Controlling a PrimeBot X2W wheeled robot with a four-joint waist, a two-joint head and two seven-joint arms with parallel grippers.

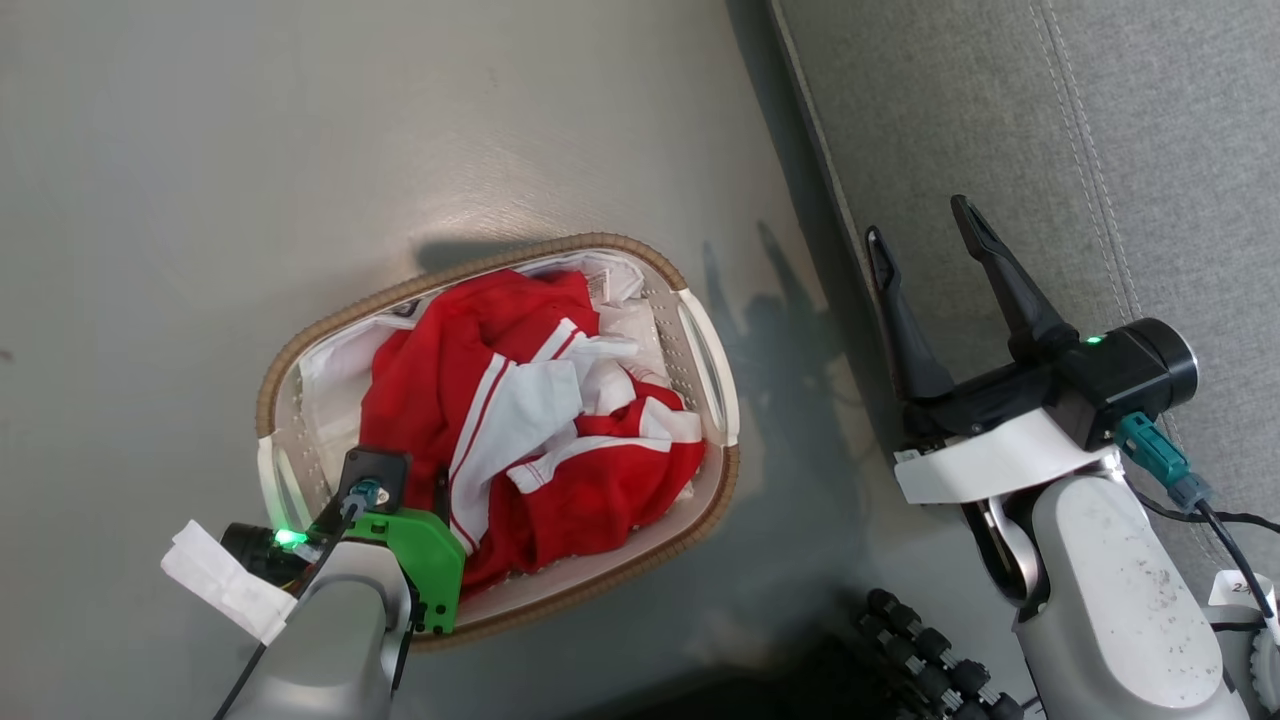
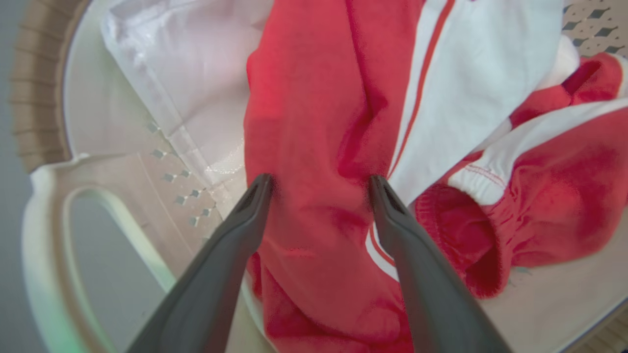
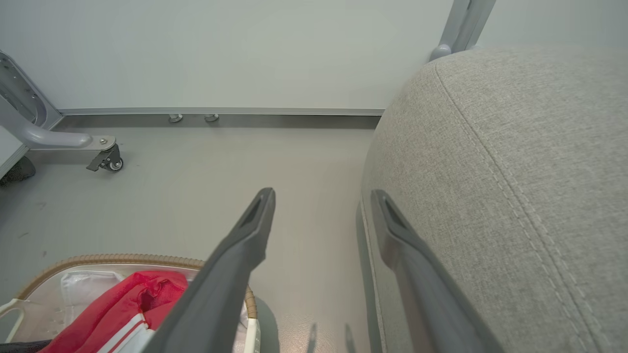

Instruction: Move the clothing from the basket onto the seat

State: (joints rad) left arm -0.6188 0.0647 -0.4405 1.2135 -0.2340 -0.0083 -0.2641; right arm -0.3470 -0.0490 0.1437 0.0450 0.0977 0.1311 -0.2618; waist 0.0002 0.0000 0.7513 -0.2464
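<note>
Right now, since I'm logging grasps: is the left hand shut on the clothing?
No, the left hand is open, its tips wide apart at the red clothing in the basket.

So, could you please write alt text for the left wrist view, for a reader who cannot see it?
The left end effector, jaws open, has its tips on either side of a red fold of the clothing inside the basket; the white liner lies beside it.

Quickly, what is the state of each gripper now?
Left gripper: open, tips at the clothing, holding nothing.
Right gripper: open, empty, by the seat.
</note>
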